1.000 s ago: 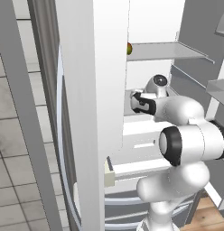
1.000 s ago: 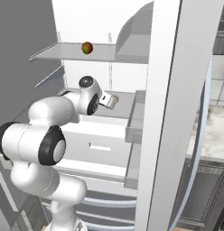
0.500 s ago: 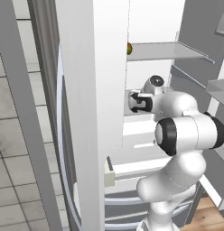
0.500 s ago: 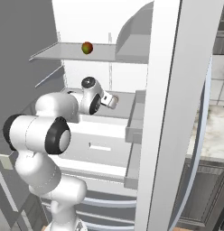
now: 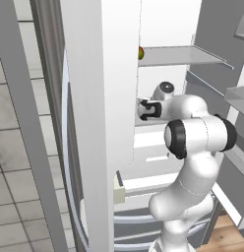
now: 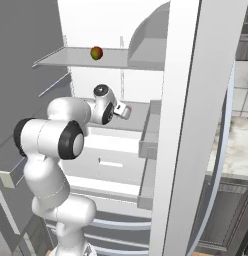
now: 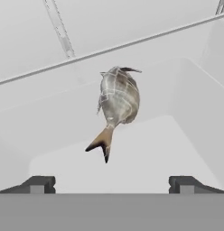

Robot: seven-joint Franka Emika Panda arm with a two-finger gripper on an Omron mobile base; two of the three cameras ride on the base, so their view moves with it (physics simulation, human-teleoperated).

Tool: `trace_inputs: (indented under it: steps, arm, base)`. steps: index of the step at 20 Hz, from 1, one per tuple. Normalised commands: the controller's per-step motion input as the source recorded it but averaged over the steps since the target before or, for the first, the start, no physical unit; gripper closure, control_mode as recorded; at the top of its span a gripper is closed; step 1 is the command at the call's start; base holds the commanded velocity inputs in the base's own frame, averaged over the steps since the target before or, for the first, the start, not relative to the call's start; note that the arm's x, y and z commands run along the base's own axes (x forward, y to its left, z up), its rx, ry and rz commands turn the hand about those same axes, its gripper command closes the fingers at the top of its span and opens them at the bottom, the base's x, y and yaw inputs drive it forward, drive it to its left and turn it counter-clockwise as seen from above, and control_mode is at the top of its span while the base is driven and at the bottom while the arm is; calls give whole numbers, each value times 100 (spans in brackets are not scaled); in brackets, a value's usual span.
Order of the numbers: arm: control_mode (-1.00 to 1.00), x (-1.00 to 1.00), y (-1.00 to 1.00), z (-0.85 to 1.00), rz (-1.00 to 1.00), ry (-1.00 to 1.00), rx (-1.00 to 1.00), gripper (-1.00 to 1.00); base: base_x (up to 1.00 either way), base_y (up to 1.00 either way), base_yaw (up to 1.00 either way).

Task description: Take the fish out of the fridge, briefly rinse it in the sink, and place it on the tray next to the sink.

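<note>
Lying on clear fridge (image 6: pixel 121 20) shelf (image 7: pixel 195 103): fish (image 7: pixel 117 99), gripper (image 7: pixel 111 184) spread, apart.

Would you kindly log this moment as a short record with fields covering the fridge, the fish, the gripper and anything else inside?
fridge: tall white fridge, door open, arm reaching inside
fish: small grey-silver fish with a brownish tail, lying on a clear shelf, tail toward the gripper
gripper: two-finger gripper, fingers spread wide, short of the fish, holding nothing
other item: small round red-green fruit on the grey upper shelf
</note>
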Motion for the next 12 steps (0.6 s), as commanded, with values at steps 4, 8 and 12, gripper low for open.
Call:
trace_inputs:
  steps: [4,8,12]
  arm:
    - [-100,25,0,-9,0,0,0,-100]
    - [-100,31,0,-18,0,0,0,-100]
    - [-100,23,0,-29,0,1,0,-100]
  base:
    - [0,0,0]
    - [0,0,0]
    - [0,0,0]
